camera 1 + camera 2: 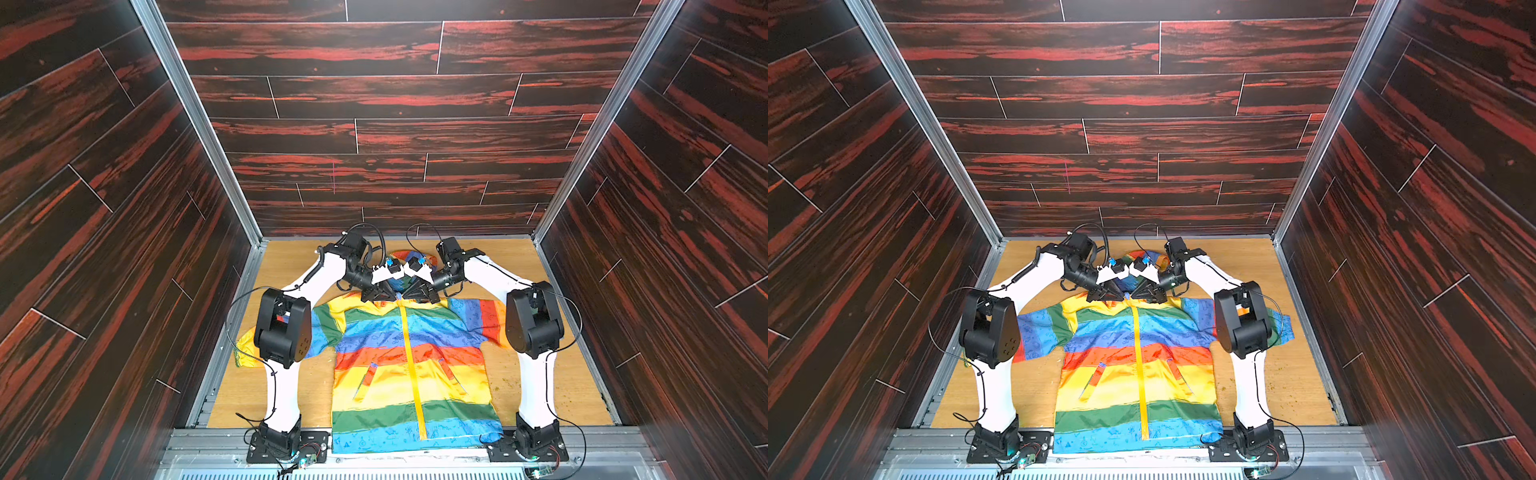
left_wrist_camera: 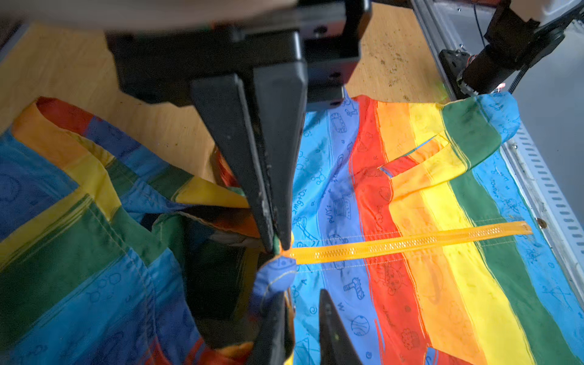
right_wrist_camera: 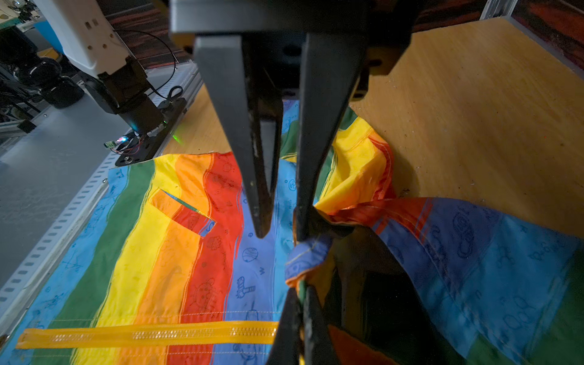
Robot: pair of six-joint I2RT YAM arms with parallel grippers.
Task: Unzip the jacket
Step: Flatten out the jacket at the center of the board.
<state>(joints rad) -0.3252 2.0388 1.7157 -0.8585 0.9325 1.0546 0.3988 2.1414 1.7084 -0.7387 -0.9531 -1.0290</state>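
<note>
The jacket [image 1: 409,361] is lying flat on the tabletop [image 1: 582,374], hood [image 2: 79,237] toward 12 o'clock. The right hand [image 2: 278,248] is pinching its collar [image 2: 276,273]; the left hand [image 3: 281,235] is gaping narrowly beside it.

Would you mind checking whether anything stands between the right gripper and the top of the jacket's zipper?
No. The right gripper is shut on the jacket right at the top end of the zipper, and a bunched blue collar flap lies between that spot and the open left gripper. The zipper's pull is hidden.
</note>
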